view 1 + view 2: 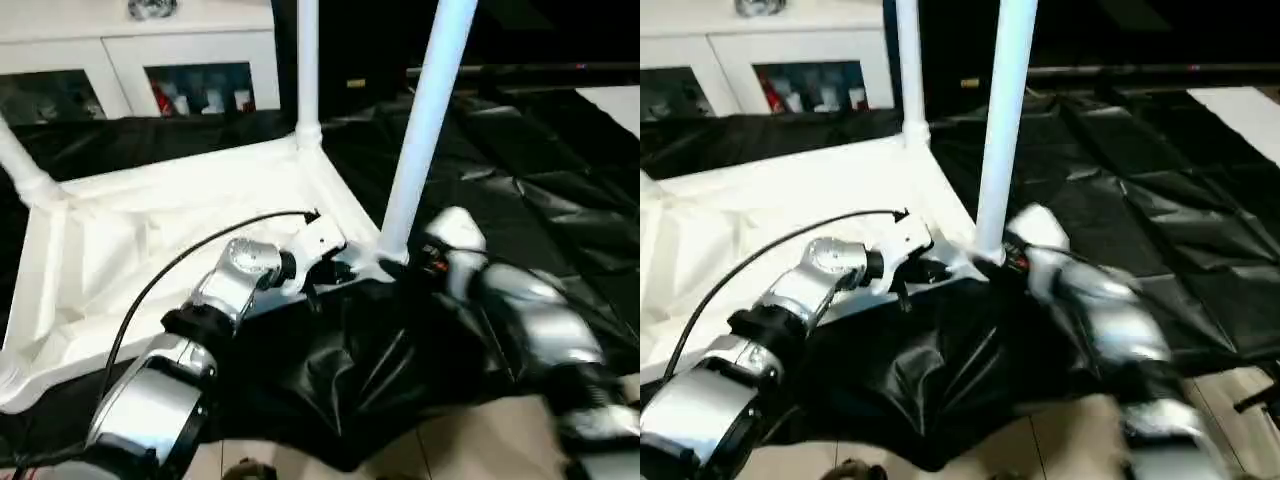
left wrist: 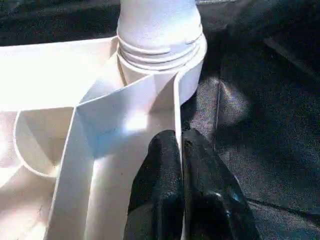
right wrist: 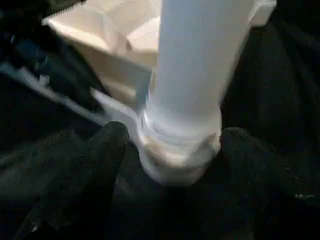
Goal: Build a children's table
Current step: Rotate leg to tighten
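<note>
Tabletop: the tabletop [image 1: 180,230] lies upside down on the black sheet [image 1: 520,200].
Leg: the near leg [image 1: 425,120] stands in its corner socket [image 3: 177,150].
Left jaws: our left gripper [image 2: 181,150] pinches the tabletop's thin rim.
Right jaws: our right gripper [image 3: 172,165] is spread wide around the socket.
Tip: we should hold the rim steady and turn the leg straight.

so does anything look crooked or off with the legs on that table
Yes: the near leg leans instead of standing straight like the far leg, so it may not be fully seated in its corner socket. The left gripper pinches the tabletop wall; the right gripper straddles the leg's base, open.
</note>
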{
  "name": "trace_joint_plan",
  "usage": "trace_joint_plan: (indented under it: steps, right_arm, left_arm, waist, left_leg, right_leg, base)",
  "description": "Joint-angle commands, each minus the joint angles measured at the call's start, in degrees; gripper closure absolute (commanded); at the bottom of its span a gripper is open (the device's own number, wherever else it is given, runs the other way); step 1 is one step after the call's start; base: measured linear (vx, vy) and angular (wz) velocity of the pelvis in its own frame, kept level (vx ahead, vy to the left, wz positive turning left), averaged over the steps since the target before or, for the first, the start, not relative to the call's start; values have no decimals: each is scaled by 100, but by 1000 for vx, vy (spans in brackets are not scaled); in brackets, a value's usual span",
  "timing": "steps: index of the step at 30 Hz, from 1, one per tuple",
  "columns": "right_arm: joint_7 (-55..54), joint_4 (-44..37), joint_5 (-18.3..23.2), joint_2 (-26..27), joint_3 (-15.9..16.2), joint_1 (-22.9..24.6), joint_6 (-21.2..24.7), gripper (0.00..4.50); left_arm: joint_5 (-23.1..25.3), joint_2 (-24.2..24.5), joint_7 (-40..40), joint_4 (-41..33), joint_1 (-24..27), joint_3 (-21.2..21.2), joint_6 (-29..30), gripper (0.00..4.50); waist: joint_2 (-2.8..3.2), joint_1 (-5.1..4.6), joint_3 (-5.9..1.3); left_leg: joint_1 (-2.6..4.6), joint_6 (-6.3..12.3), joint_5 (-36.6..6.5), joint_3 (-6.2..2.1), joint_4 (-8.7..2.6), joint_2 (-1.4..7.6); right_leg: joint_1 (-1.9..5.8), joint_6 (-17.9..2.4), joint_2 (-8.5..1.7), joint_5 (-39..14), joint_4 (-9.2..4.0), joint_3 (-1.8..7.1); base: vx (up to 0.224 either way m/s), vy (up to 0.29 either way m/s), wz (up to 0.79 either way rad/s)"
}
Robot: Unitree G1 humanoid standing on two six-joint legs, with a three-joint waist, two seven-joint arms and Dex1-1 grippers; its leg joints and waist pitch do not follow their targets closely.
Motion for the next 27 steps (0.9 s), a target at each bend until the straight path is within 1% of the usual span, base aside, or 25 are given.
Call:
trace_joint_plan:
  steps: [1, 3, 4, 5, 6, 9, 10, 11, 13, 14, 17, 20, 21, 24, 25, 26, 27]
  right_arm:
    - [173, -213, 138, -135, -121, 11, 29, 110]
    - [241, -297, 192, -212, -170, 44, 83, 110]
    - [337, -400, 258, -286, -201, 80, 104, 110]
    - [360, -447, 279, -318, -193, 96, 101, 110]
    - [371, -472, 293, -337, -184, 105, 97, 110]
    - [381, -477, 323, -348, -191, 74, 85, 110]
    - [407, -486, 345, -324, -181, 45, 92, 110]
    - [418, -491, 349, -317, -173, 37, 93, 110]
    - [509, -544, 341, -268, -75, 23, 121, 110]
    - [567, -601, 343, -244, 25, 43, 122, 110]
    - [592, -593, 331, -191, 103, 25, 143, 110]
    - [621, -559, 296, -136, 177, -1, 145, 110]
    - [679, -572, 252, -128, 257, 0, 131, 110]
    - [628, -570, 214, -129, 264, 13, 89, 110]
    - [601, -527, 231, -124, 256, 5, 86, 110]
    - [599, -517, 237, -123, 257, 3, 88, 110]
    - [584, -476, 227, -115, 266, -14, 69, 110]
  left_arm:
    - [-76, 55, -232, -255, 63, -37, -172, 450]
    - [-94, 83, -368, -333, 113, -67, -183, 450]
    - [-130, 114, -539, -442, 175, -96, -177, 450]
    - [-139, 127, -593, -479, 194, -108, -173, 450]
    - [-143, 135, -622, -498, 204, -115, -170, 450]
    - [-154, 181, -789, -588, 256, -179, -185, 450]
    - [-161, 201, -868, -639, 284, -211, -187, 450]
    - [-163, 206, -889, -654, 292, -219, -185, 450]
    - [-140, 229, -961, -721, 322, -254, -186, 450]
    - [-124, 237, -989, -754, 333, -260, -171, 450]
    - [-115, 248, -1014, -757, 324, -270, -168, 450]
    - [-113, 255, -1037, -775, 330, -282, -161, 450]
    - [-110, 262, -1048, -808, 343, -297, -153, 450]
    - [-109, 277, -1067, -865, 369, -309, -128, 450]
    - [-115, 286, -1084, -892, 385, -311, -117, 450]
    - [-117, 288, -1088, -896, 388, -312, -115, 450]
    - [-117, 292, -1094, -901, 394, -315, -118, 450]
  waist:
    - [-122, 17, -431]
    - [-126, 8, -428]
    - [-134, 18, -427]
    - [-157, 23, -428]
    - [-136, 37, -430]
    - [-124, 50, -426]
    - [-127, 58, -425]
    - [-117, 58, -424]
    - [-119, 59, -426]
    - [-116, 64, -424]
    - [-99, 72, -427]
    - [-98, 100, -428]
    - [-104, 113, -433]
    - [-120, 137, -430]
    - [-92, 146, -430]
    - [-98, 142, -429]
    - [-81, 144, -429]
  left_leg:
    - [153, 488, -1187, -107, -332, 162]
    - [146, 515, -1146, -102, -327, 158]
    - [160, 530, -1169, -105, -331, 172]
    - [157, 544, -1131, -99, -331, 177]
    - [166, 539, -1122, -102, -331, 182]
    - [177, 517, -1162, -99, -334, 188]
    - [176, 497, -1172, -101, -338, 189]
    - [173, 477, -1191, -105, -344, 192]
    - [173, 471, -1190, -104, -344, 189]
    - [173, 467, -1210, -102, -341, 187]
    - [178, 441, -1228, -107, -348, 191]
    - [184, 410, -1219, -107, -353, 199]
    - [186, 404, -1213, -105, -349, 198]
    - [184, 399, -1187, -102, -349, 196]
    - [186, 386, -1162, -109, -354, 202]
    - [183, 385, -1173, -105, -354, 199]
    - [183, 377, -1183, -107, -353, 196]
  right_leg:
    - [285, -1305, -378, -1255, -480, 216]
    - [275, -1309, -370, -1259, -480, 216]
    - [274, -1299, -377, -1318, -483, 217]
    - [266, -1295, -373, -1313, -479, 219]
    - [252, -1301, -371, -1302, -470, 220]
    - [237, -1317, -376, -1339, -478, 221]
    - [237, -1321, -374, -1331, -472, 221]
    - [241, -1324, -377, -1316, -469, 221]
    - [241, -1321, -375, -1300, -467, 221]
    - [241, -1315, -377, -1321, -471, 221]
    - [235, -1303, -377, -1334, -471, 221]
    - [233, -1309, -377, -1293, -463, 225]
    - [233, -1311, -379, -1258, -458, 227]
    - [236, -1292, -386, -1268, -456, 231]
    - [232, -1284, -385, -1260, -450, 231]
    - [233, -1280, -383, -1260, -457, 231]
    - [232, -1278, -384, -1269, -458, 232]
  base:
    - [0, 0, 0]
    - [0, 0, 0]
    - [0, 0, 0]
    - [0, 0, 0]
    - [0, 0, 0]
    - [0, 0, 0]
    - [0, 0, 0]
    - [0, 0, 0]
    - [0, 0, 0]
    - [0, 0, 0]
    - [0, 0, 0]
    - [0, 0, 0]
    - [0, 0, 0]
    - [0, 0, 0]
    - [0, 0, 0]
    - [0, 0, 0]
    - [0, 0, 0]
